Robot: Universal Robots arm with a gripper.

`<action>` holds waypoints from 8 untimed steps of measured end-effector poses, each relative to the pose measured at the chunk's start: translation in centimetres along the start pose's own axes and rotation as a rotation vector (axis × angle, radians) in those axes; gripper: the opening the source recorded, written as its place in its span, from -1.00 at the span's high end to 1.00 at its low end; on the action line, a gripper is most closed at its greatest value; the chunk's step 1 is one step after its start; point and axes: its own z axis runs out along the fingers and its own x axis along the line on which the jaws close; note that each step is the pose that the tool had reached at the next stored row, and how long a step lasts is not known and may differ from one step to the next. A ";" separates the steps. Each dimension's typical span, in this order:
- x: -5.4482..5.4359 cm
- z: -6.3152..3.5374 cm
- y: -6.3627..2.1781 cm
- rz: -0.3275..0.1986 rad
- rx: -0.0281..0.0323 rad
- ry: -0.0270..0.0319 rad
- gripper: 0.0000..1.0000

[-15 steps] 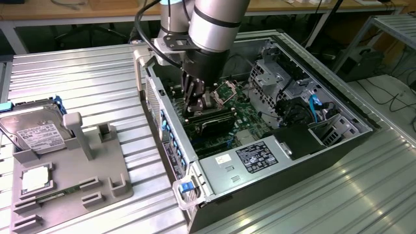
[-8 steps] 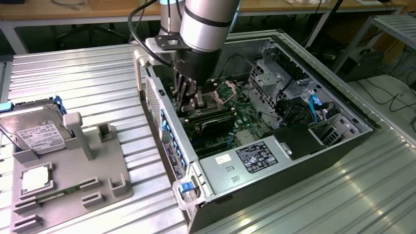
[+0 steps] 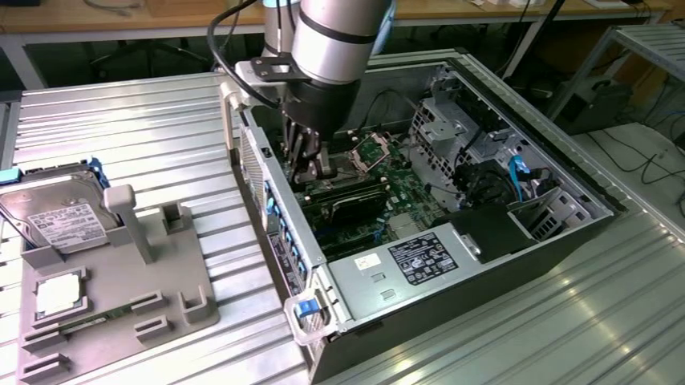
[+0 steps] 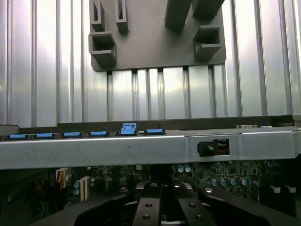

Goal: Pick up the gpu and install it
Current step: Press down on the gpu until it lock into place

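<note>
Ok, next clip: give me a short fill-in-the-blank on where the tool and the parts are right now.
1. The tool is lowered inside the open computer ____.
2. The tool's fingers are ____.
3. On the grey holder, the hard drive carries a ____ label.
4. The CPU chip sits on the grey ____.

Missing words: case; shut; white; holder

The open black-and-silver computer case (image 3: 428, 233) lies on the ribbed metal table (image 3: 139, 120); at its nine o'clock sits the grey plastic parts holder (image 3: 118, 297), with the silver hard drive (image 3: 54, 212) at the holder's eleven o'clock
</note>
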 end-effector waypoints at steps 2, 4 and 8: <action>0.0 0.03 0.05 0.000 -0.0025 0.0010 0.79; 0.0 0.04 0.09 0.000 -0.0064 0.0018 0.79; 0.0 0.07 0.22 0.000 -0.0114 0.0021 0.79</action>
